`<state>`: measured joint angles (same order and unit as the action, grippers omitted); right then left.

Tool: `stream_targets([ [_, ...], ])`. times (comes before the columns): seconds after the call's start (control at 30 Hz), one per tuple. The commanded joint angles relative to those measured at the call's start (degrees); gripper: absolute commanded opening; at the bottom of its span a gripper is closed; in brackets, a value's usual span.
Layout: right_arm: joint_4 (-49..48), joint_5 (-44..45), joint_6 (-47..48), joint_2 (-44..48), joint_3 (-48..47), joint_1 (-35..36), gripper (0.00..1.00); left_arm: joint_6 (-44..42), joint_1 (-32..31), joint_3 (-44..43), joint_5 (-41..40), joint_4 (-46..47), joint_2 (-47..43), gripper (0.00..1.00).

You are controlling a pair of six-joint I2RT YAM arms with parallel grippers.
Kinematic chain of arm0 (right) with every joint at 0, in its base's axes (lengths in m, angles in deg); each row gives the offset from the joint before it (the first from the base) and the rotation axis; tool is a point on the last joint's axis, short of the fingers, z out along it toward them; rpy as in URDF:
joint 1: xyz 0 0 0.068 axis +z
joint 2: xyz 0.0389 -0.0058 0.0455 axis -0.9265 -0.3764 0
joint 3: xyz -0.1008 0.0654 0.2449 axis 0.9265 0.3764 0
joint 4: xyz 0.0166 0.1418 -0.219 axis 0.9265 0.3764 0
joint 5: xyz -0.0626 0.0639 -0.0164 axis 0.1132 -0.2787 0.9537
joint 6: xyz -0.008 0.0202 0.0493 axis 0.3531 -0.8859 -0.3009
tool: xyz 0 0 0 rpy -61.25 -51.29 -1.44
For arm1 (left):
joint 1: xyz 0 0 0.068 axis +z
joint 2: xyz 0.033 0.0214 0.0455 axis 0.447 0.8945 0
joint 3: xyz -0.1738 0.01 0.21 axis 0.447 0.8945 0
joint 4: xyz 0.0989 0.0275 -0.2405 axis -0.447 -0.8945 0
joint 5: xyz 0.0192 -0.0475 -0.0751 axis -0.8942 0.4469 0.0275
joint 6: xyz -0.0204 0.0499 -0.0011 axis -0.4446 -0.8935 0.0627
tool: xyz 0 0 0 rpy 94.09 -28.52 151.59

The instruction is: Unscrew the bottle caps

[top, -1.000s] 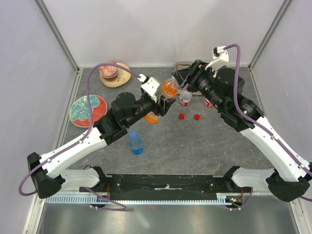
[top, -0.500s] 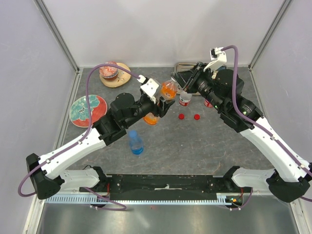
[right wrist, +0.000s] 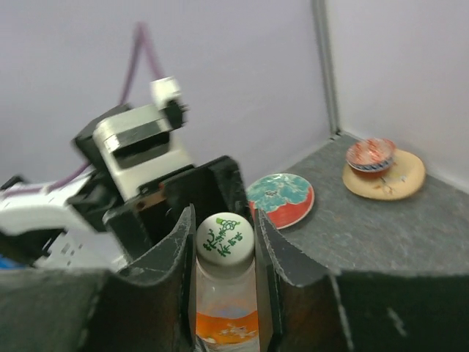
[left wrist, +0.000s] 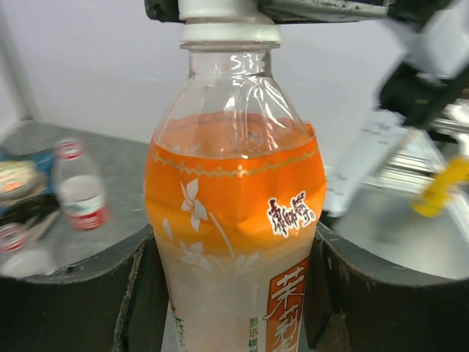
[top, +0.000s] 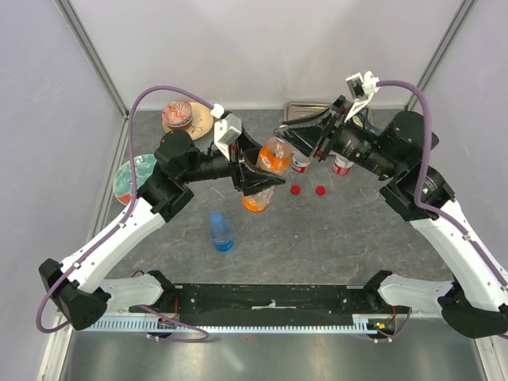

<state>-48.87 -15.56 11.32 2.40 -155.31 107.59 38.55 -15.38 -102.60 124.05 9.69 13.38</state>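
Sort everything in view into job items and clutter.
Job: orange bottle, held by left end effector; its white cap, pinched by right end effector; blue bottle; two red-label bottles; two loose red caps.
Clutter: patterned plate; bowl on saucer; metal tray.

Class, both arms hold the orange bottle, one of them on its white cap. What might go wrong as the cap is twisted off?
1. The orange bottle looks empty; once the white cap loosens, the squeeze of the left gripper may dent it.
2. The bottle may slip round in that grip as the right gripper twists.
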Motion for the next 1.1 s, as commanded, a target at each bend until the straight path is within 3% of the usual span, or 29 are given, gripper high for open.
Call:
stream_targets([
  [0.0, -3.4, -24.3, 4.3, -0.1, 3.2, 0.8, 0.00, 20.7, 1.8, -2.3, 30.9, 21.1, 3.0, 0.49],
  [0.1, -8.3, -33.3, 4.8, 1.6, 6.3, 0.8, 0.00, 29.4, 3.0, -1.0, 36.4, 34.8, 5.2, 0.49],
  [0.33, -14.6, -46.4, 2.9, 1.9, 8.4, 0.8, 0.00, 45.6, 3.2, -1.4, 42.6, 50.5, 9.4, 0.46],
  [0.6, -21.9, -53.1, -3.0, 1.5, 10.3, 0.9, 0.00, 47.9, 3.3, -1.2, 44.2, 53.1, 10.0, 0.46],
  [0.73, -34.4, -57.7, -12.0, 0.9, 13.7, 1.0, 0.00, 48.0, 3.3, -1.2, 44.3, 53.4, 10.3, 0.46],
  [0.87, -33.0, -56.0, -10.9, 0.8, 13.3, 1.0, 0.00, 47.4, 3.4, -1.1, 44.6, 52.7, 10.1, 0.47],
  [0.93, -28.2, -52.3, -8.6, 1.0, 11.2, 0.8, 0.20, 45.2, 3.7, -1.1, 44.2, 49.6, 9.8, 0.47],
  [1.0, -25.9, -48.3, -6.4, 1.6, 10.0, 0.4, 0.46, 40.5, 4.2, -1.1, 43.7, 45.6, 9.2, 0.47],
  [1.07, -21.4, -39.7, -4.4, 2.4, 7.3, -0.5, 0.60, 35.1, 4.8, -1.4, 41.9, 35.8, 7.7, 0.48],
])
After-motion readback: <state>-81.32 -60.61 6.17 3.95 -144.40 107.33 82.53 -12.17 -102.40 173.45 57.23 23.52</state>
